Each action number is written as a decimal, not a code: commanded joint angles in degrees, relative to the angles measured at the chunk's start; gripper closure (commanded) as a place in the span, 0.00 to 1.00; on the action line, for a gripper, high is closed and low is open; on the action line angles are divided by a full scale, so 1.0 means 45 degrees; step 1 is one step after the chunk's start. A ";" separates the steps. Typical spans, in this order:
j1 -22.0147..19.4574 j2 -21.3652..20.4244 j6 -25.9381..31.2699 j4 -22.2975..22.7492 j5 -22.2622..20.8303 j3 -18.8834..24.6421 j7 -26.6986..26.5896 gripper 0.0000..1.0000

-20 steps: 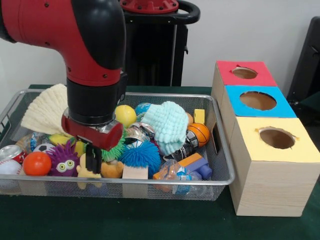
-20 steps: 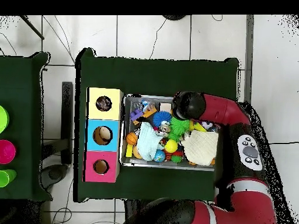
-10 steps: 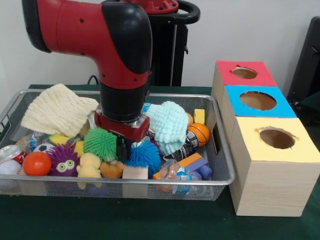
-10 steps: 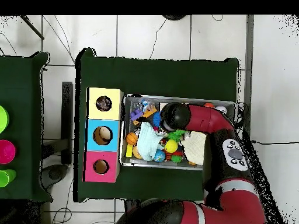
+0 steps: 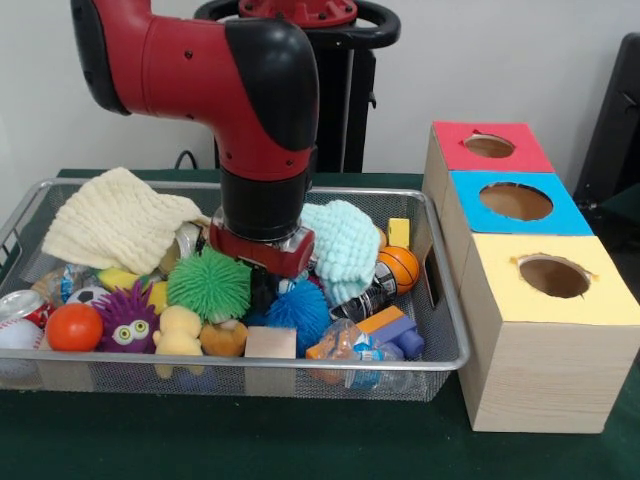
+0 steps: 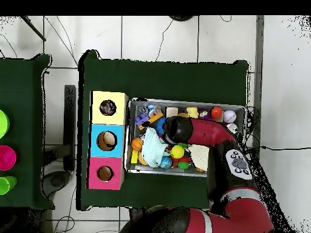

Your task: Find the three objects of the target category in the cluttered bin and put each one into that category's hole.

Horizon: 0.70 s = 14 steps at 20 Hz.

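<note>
My gripper (image 5: pixel 262 291) is sunk into the toy pile in the wire bin (image 5: pixel 440 300), wedged between a green spiky ball (image 5: pixel 208 285) and a blue spiky ball (image 5: pixel 298 312). Its black fingers show below the arm's red wrist, and it is closed. Other balls lie around: an orange ball (image 5: pixel 74 326), a small basketball (image 5: pixel 398 267) and a baseball (image 5: pixel 18 334). In the overhead view the arm's head (image 6: pixel 176 127) hides the gripper, beside a yellow ball (image 6: pixel 177 151). Three boxes with round holes stand beside the bin: red (image 5: pixel 489 146), blue (image 5: pixel 516 201) and yellow (image 5: pixel 553 276).
A cream cloth (image 5: pixel 118 220) and a light blue cloth (image 5: pixel 342 245) lie on the pile. A purple monster toy (image 5: pixel 125 318), a yellow duck toy (image 5: pixel 180 333), a wooden block (image 5: pixel 270 343) and a drinks can (image 5: pixel 20 303) sit near the bin's front.
In the front view the arm swept right across the bin, from the yellow duck toy to the gap between the green and blue spiky balls, uncovering the cream cloth.
</note>
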 commanded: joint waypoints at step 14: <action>0.0750 0.0404 -0.0909 0.4052 0.2595 0.0814 0.2660 1.00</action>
